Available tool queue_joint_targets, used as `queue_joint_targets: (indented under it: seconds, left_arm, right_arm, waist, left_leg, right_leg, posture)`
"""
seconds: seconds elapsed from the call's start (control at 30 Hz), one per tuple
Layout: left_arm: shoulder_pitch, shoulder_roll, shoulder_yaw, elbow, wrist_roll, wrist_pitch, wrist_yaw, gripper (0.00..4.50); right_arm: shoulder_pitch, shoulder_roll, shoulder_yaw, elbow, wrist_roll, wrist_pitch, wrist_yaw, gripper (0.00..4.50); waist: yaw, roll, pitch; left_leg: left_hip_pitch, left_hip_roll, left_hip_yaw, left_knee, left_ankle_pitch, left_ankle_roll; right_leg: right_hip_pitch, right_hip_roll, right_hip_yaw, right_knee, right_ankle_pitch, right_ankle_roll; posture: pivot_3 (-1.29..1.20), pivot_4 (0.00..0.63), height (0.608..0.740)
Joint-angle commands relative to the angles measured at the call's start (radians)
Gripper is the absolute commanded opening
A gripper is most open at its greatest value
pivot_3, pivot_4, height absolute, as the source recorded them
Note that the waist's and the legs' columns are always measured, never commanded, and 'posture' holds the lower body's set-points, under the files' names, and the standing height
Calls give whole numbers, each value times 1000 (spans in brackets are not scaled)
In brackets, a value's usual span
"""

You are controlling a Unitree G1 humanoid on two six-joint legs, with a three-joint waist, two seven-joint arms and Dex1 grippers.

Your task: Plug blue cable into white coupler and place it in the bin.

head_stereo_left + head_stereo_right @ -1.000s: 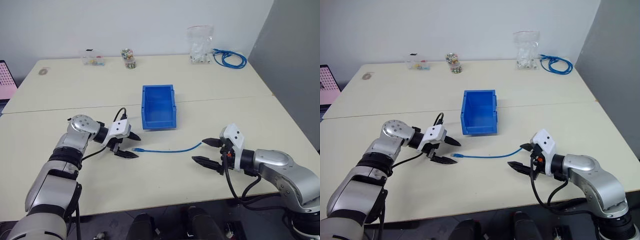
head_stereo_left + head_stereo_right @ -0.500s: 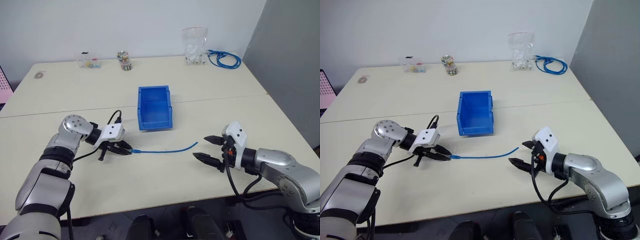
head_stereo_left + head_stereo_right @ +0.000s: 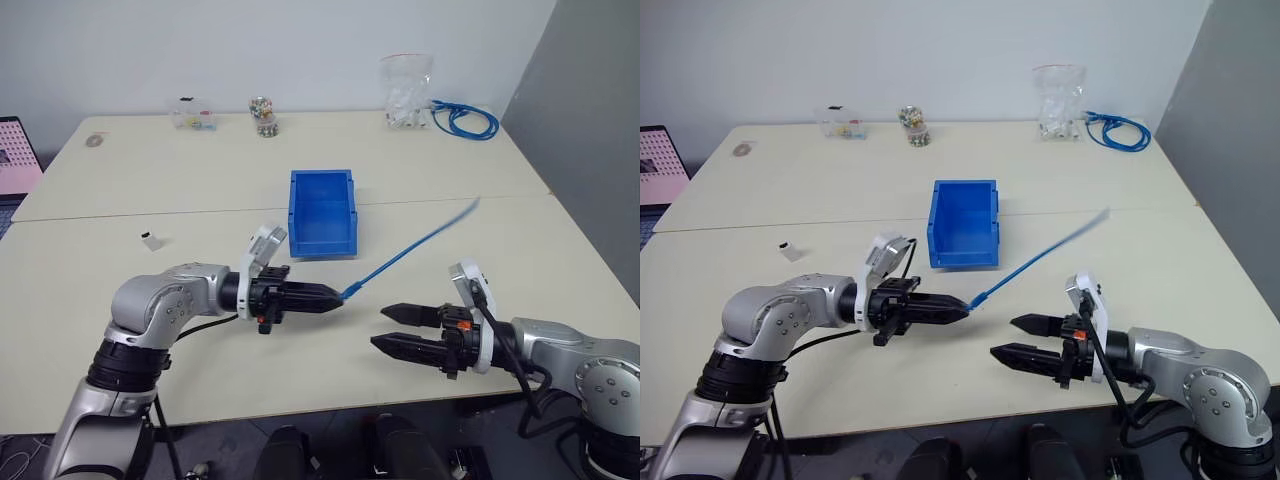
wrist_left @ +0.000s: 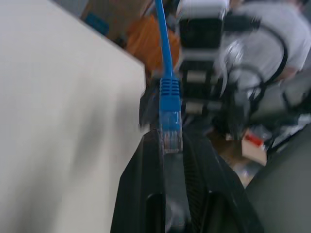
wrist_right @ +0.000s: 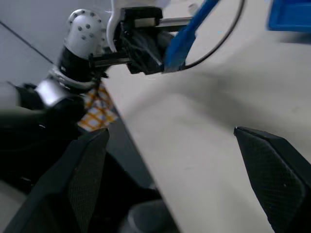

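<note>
My left gripper (image 3: 335,297) is clamped on the blue cable (image 3: 410,246), pinching it right at the clear plug (image 4: 171,132), and it hangs above the table (image 3: 200,180), pointing across toward my right side. The cable slants up and away from the fingertips, its far end in the air over the table's right half, blurred. From my left wrist, the plug sits squeezed between the two black fingers (image 4: 141,184), blue boot just past the tips.

My right gripper (image 3: 385,328) faces the left one, jaws wide apart, nothing between them; one finger sits higher, one lower, tips near the cable's held end but not touching it. From the right wrist, the two fingers (image 5: 77,179) spread wide and the left gripper with its blue cable shows beyond them.

The bin (image 3: 322,213) stands open-topped mid-table, just past the grippers, with nothing in it that I can see. The white coupler (image 3: 152,239) lies on the table well off to my left, apart from both hands. At the far edge stand a clear bag (image 3: 405,90), a coiled blue bundle (image 3: 465,120) and a small jar (image 3: 264,115).
</note>
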Motion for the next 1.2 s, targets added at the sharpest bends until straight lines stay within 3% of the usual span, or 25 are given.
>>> queue_joint_targets:
  seconds: [0.03,0.23,0.4,0.53,1.0,1.2]
  left_arm:
    - [54,-77,95,-99,-218,124,250,227]
    - [134,-83,125,-162,-388,158,418,227]
    - [145,-60,112,-171,-470,141,482,227]
    - [141,-48,101,-162,-502,122,511,227]
    - [140,-34,74,-155,-521,77,523,227]
    - [144,-25,66,-161,-498,58,506,227]
  right_arm:
    - [-43,9,3,59,215,-39,-151,4334]
    - [-112,-40,51,123,472,-131,-305,4334]
    - [-128,-65,99,141,524,-181,-356,4334]
    - [-130,-73,127,140,531,-205,-362,3634]
    - [-117,-109,159,132,517,-251,-360,269]
    - [-129,-119,164,136,520,-253,-355,193]
  waist:
    - [-4,0,0]
    - [-10,0,0]
    - [-5,0,0]
    - [0,0,0]
    - [3,0,0]
    - [3,0,0]
  left_leg:
    - [0,0,0,0,0,0]
    - [0,0,-1,-1,0,0]
    - [-1,-2,0,-1,0,0]
    - [-1,-2,1,-1,0,0]
    - [-1,-2,1,-1,0,0]
    - [-1,-2,1,-1,0,0]
  right_leg:
    - [0,1,0,0,0,1]
    - [-1,2,1,1,0,0]
    - [-1,2,1,0,0,0]
    - [-1,2,2,-1,0,0]
    - [-1,2,2,-1,0,0]
    - [-1,2,2,-1,0,0]
  posture:
    - [0,150,740]
    - [0,150,740]
    - [0,150,740]
    - [0,150,740]
    - [0,150,740]
    - [0,150,740]
